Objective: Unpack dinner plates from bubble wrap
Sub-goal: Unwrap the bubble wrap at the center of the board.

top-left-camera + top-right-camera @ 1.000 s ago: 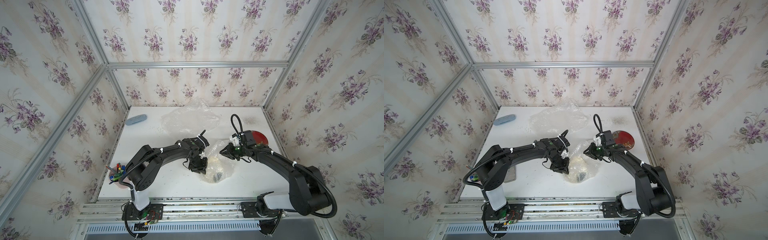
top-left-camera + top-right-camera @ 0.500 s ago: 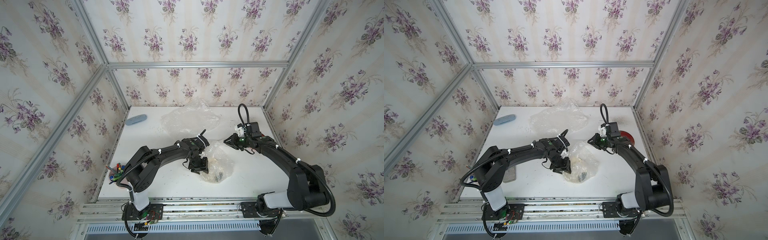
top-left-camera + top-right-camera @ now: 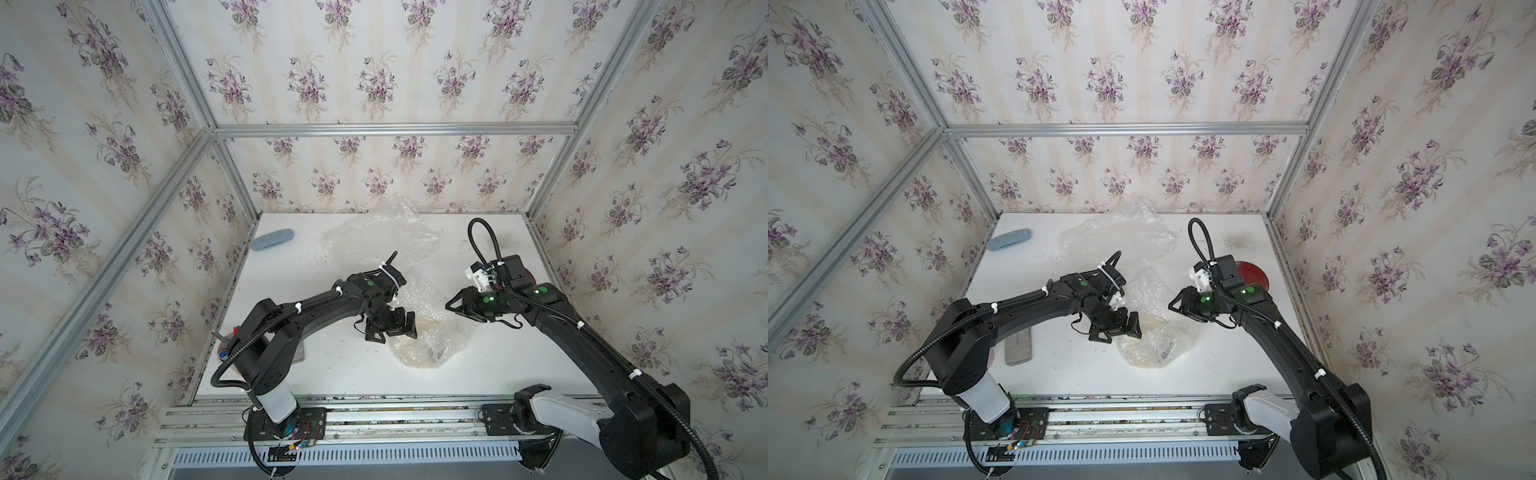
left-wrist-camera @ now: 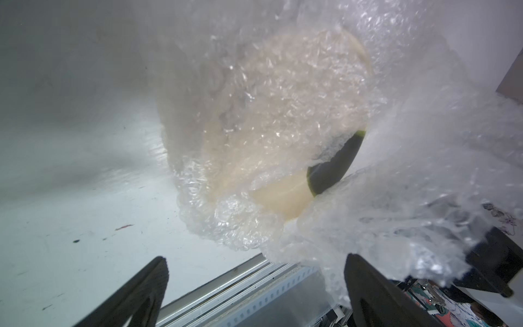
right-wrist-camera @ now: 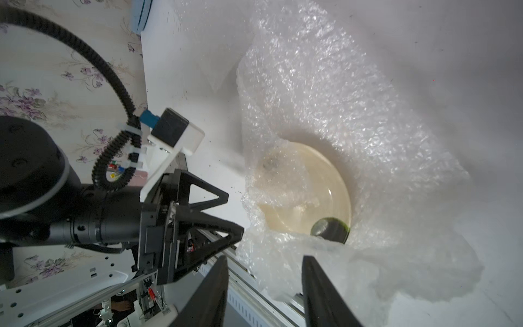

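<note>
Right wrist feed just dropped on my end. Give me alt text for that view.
A cream plate with a dark mark at its rim lies half uncovered in crumpled bubble wrap on the white table. The left gripper, jaws open, sits beside the wrap, clear of the plate. The right gripper, jaws apart, frames the wrap's near edge.

Cream plate (image 5: 311, 203), flat and partly uncovered, is enveloped by crumpled bubble wrap (image 3: 440, 307) at 4 o'clock. Dark red plate (image 3: 1252, 272) is unwrapped at 3 o'clock. Loose sheet (image 3: 382, 237) is heaped at 12 o'clock.
</note>
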`<control>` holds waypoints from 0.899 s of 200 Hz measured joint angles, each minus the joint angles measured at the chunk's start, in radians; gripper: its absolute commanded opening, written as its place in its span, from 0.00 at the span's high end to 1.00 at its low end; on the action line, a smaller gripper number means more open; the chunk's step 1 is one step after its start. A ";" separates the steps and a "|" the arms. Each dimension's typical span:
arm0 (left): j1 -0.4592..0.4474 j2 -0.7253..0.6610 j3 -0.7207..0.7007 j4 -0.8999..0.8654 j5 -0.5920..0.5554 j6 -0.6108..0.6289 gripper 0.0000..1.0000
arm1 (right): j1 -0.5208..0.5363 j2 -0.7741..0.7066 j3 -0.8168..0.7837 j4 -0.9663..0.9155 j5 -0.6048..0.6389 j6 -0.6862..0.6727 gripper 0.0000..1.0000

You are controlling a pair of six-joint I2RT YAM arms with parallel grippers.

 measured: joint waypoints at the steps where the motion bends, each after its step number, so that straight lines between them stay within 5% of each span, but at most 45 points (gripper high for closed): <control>1: 0.002 -0.001 0.002 -0.001 0.000 0.000 0.01 | 0.002 -0.002 0.000 -0.002 0.001 0.000 0.54; 66: 0.035 0.103 0.113 0.003 0.015 0.014 0.01 | 0.065 0.078 0.018 0.056 0.013 0.053 0.57; 180: -0.012 0.118 0.062 0.002 -0.024 0.010 0.01 | 0.099 0.203 0.017 0.104 0.052 0.024 0.59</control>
